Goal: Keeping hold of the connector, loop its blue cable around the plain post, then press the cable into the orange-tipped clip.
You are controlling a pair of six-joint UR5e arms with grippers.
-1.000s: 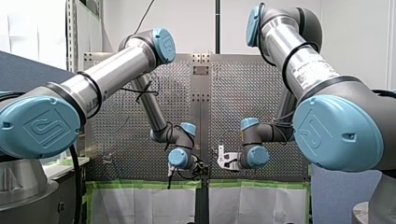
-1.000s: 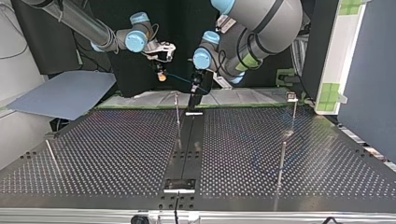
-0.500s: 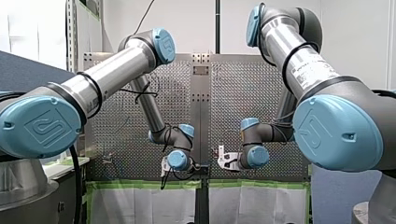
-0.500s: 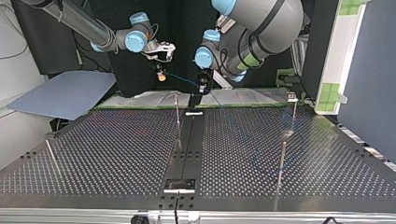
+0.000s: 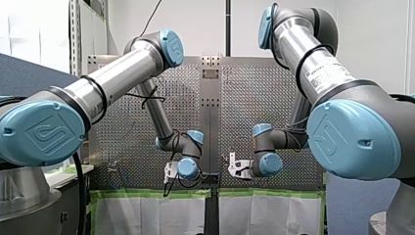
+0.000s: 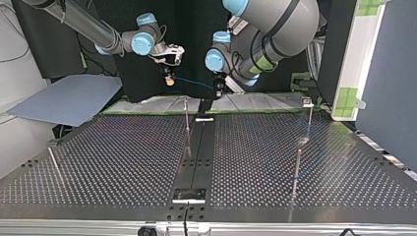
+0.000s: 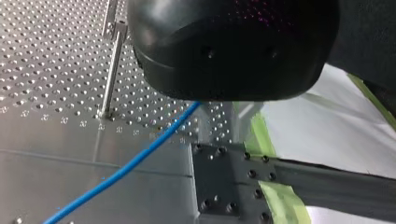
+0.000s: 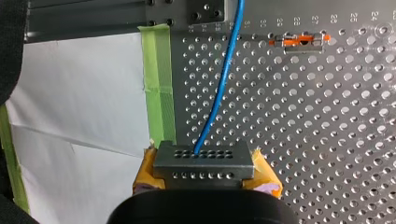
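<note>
Between the yellow-padded fingers (image 8: 265, 173) of my right gripper (image 8: 204, 173), closed on its two sides, sits the connector (image 8: 204, 158), a grey block with rows of holes. Its blue cable (image 8: 218, 93) leaves the block's front and runs ahead over the perforated table (image 8: 336, 140), passing beside the orange-tipped clip (image 8: 299, 40) and apart from it. Seen from across the table, both arms come down with wrists bent and grippers pointing down over the far edge. The cable is slung between them and runs into my left gripper (image 6: 218, 90); whether that one is clamped on it I cannot tell. Green tape (image 8: 159, 79) edges the table there, with white sheeting (image 8: 79, 116) beyond. The broad near half carries a bare post (image 6: 296, 169) at that view's right and a leaning rod (image 6: 54, 164) at its left, well apart.
</note>
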